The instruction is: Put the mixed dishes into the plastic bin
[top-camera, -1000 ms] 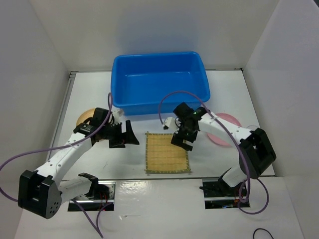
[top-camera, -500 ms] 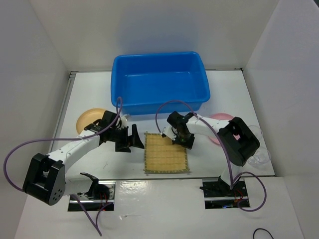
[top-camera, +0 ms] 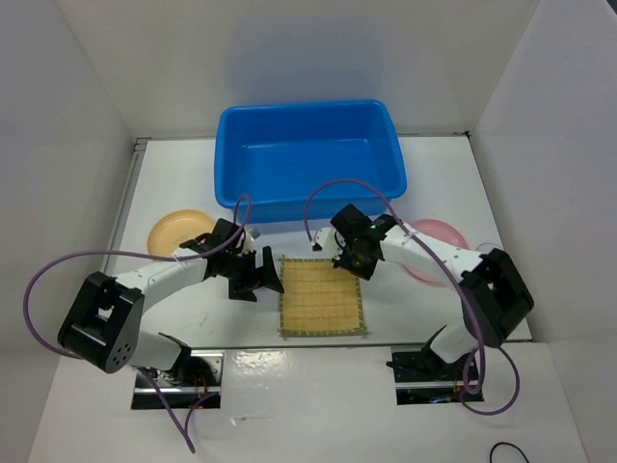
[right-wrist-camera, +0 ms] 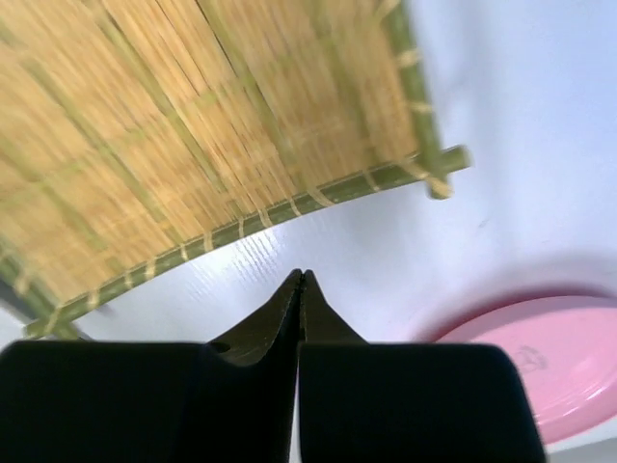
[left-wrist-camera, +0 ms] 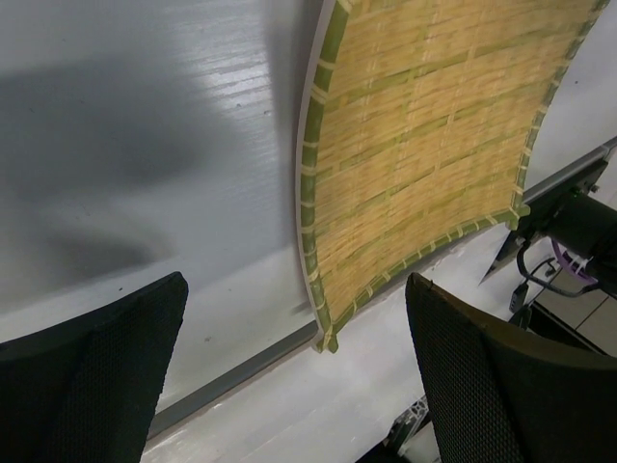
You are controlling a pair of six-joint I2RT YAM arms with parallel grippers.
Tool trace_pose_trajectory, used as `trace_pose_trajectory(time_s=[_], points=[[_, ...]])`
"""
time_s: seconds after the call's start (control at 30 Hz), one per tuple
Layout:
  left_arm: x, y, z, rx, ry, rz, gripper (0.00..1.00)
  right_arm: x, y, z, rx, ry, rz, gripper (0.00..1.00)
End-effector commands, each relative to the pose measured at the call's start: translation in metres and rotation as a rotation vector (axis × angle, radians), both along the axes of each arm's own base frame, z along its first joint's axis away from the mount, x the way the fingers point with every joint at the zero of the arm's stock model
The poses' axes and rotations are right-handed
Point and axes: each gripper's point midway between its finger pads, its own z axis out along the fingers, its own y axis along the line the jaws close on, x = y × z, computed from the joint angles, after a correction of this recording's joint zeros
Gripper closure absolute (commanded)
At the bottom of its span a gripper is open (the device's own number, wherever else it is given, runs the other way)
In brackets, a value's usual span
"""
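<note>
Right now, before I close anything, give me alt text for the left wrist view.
The left gripper is open and empty over the white table, one corner of the bamboo mat lying in the gap between its black fingers. The mat's green-edged weave fills the upper right.

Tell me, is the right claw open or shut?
Shut: the right claw shows its fingers meeting with no gap, nothing between them, just off the bamboo mat.
</note>
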Motion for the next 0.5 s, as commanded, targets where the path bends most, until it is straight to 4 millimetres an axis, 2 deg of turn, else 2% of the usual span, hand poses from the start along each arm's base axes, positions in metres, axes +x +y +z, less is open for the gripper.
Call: trace_pose_trajectory(time_s=[0.0,0.1,0.13,0.33,0.47], points=[[0.006,0.0,0.005,0.007,-0.034,0.03,0.0,0.006,0.024,0.033,0.115,-0.037,0.038,1.0],[0.011,-0.001,0.006,-0.002,-0.055,0.052,0.0,0.0,0.03,0.026,0.124,0.005,0.056,1.0],[0.012,-0.003,0.011,-0.02,-0.065,0.055,0.0,-0.002,0.029,0.017,0.112,0.023,0.046,1.0],[0.012,-0.013,0.008,-0.088,-0.058,0.051,0.0,-0.013,0.028,-0.009,0.078,0.098,0.047,1.0],[0.017,-0.018,0.012,-0.12,-0.077,0.06,0.0,-0.01,0.025,-0.02,0.057,0.091,0.03,1.0]])
